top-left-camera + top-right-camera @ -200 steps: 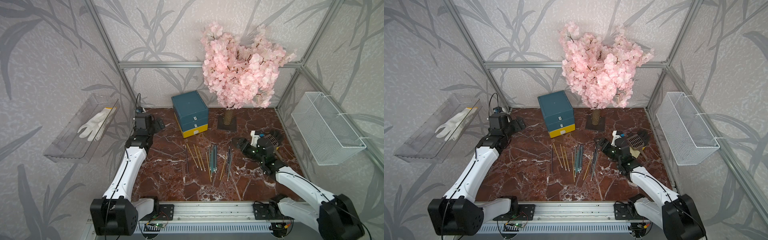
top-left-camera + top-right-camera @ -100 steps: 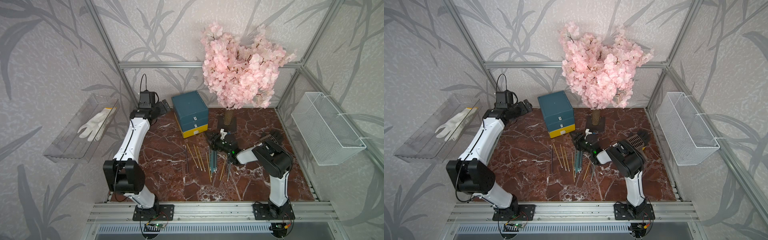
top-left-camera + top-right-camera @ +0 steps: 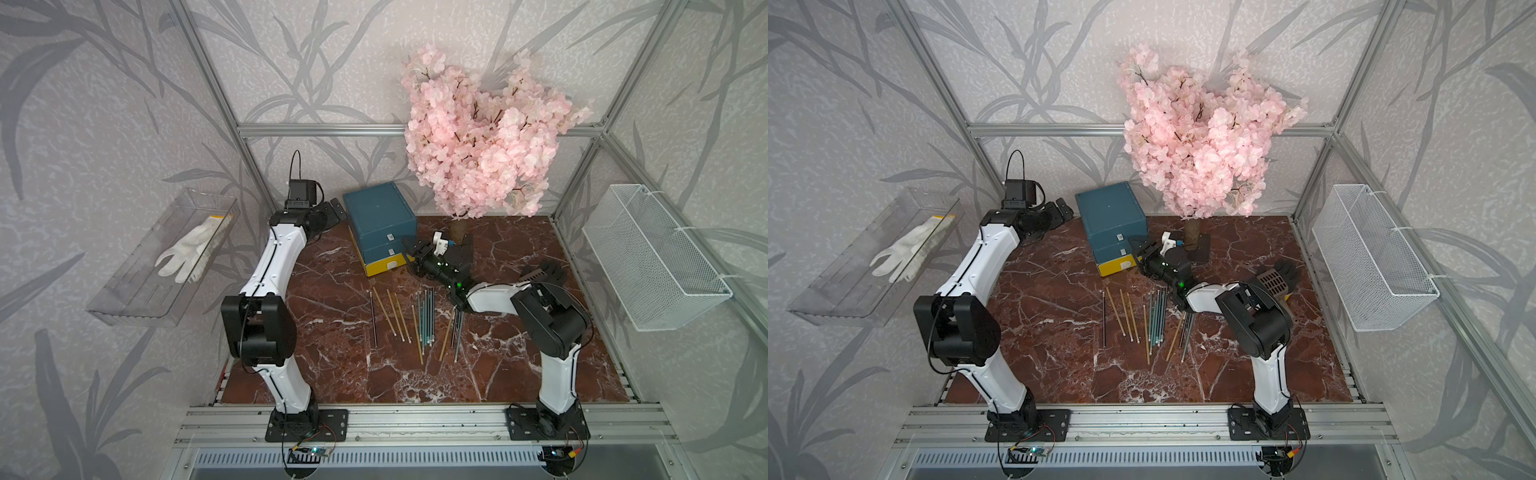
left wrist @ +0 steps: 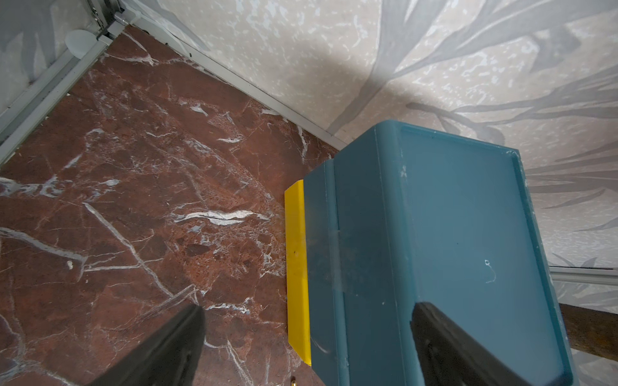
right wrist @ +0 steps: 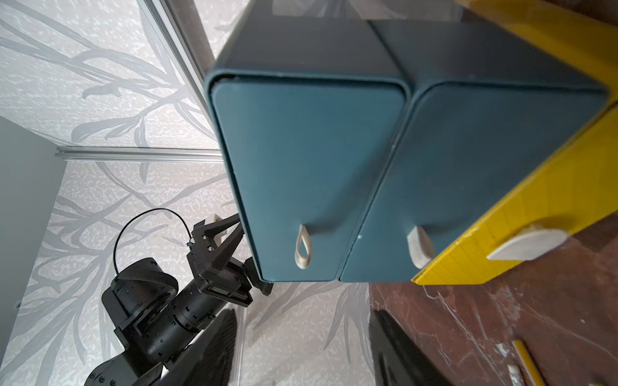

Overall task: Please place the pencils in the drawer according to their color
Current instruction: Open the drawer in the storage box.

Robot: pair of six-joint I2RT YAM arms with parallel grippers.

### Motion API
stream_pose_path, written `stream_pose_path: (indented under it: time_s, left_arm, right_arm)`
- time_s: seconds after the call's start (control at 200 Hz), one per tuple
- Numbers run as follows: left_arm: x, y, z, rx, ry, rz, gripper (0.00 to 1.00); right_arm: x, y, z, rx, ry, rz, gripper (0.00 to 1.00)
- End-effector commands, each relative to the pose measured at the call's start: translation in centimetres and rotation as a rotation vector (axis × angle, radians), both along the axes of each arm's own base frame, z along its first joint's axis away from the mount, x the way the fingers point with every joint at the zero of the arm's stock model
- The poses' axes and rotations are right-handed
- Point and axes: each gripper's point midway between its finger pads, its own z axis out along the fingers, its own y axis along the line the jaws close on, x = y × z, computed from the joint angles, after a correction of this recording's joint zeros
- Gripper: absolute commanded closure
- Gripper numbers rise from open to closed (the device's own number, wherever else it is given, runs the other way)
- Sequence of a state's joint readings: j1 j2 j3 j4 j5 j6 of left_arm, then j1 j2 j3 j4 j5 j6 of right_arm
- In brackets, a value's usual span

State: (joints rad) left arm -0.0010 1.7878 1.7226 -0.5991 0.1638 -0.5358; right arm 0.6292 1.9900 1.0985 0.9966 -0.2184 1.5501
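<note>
Here, the long thin pencils [image 3: 426,318] [image 3: 1156,318] in dark navy, teal-blue and yellow-tan lie loose in a rough fan on the red-brown marble bench [image 3: 328,299]. Behind them, toward the back wall, stands the small boxy dark teal three-drawer chest [image 3: 380,216] [image 3: 1111,212]. It has two teal drawers above a yellow bottom drawer [image 3: 384,266] [image 4: 296,267], which juts a little past the casing. Each front carries a small white tab [image 5: 302,247].

We find the right jaws just off the chest's front right corner, released. Their dark fingers [image 5: 214,354] stand apart with nothing between them. The left jaws are spread wide at the chest's left side, with one of their fingers [image 4: 167,354] over the bench and the other over the chest's top. We cannot tell whether they touch it.

Farther out, a pink blossom tree [image 3: 478,158] rises to the right of the chest. A white wire basket [image 3: 648,266] hangs on the right wall, and a clear plastic tray [image 3: 137,299] on the left wall holds a white glove [image 3: 187,253].
</note>
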Motion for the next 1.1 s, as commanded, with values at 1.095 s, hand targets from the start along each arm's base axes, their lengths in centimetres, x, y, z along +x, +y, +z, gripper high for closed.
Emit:
stream_pose_path:
  time_s: [1.095]
  left_arm:
    - [2.3, -2.9, -1.8, -0.063, 0.026, -0.055, 0.0]
  right_arm:
    - [4.6, 4.2, -0.8, -0.046, 0.0, 0.025, 0.72]
